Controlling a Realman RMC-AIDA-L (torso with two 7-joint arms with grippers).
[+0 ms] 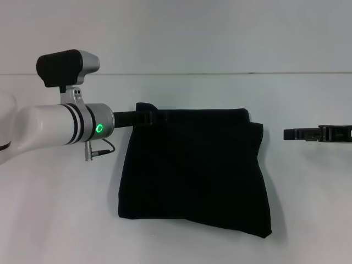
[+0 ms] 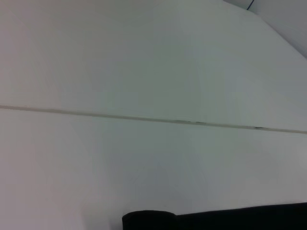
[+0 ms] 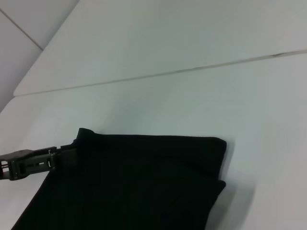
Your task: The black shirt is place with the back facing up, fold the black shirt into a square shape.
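Item: black shirt (image 1: 195,170). Lay flat on the white table (image 1: 181,247), near centre in the head view, already folded into a roughly square, several-layer packet. No lettering visible. Far edge straight; near edge slanted, lower toward the robot's right; layers stepped at the far right corner, also seen in the right wrist view (image 3: 144,187).

Handling, judged: soft, limp knit fabric, light, no stiffness of its own. Likely to sag and unfold if lifted by one layer only. Moderate grip against the table, so prone to drag and wrinkle rather than slide cleanly. Not fragile. Best taken at a corner or along a folded edge, pinching all layers together; the far corners appeared the neatest holds, the stepped far right corner needing care to catch every layer.

Left gripper (image 1: 147,117): reached in from the robot's left, tip at the far left corner of the packet, black against black. Opening of the fingers and any hold on the cloth: cannot tell. Same gripper visible in the right wrist view (image 3: 33,164), at the cloth edge.

Right gripper (image 1: 302,134): off to the robot's right, apart from the packet, level with its far edge, nothing held. Finger spread: cannot tell from the side-on view.

Left wrist view: bare table and a dark strip of the cloth (image 2: 216,218) only.
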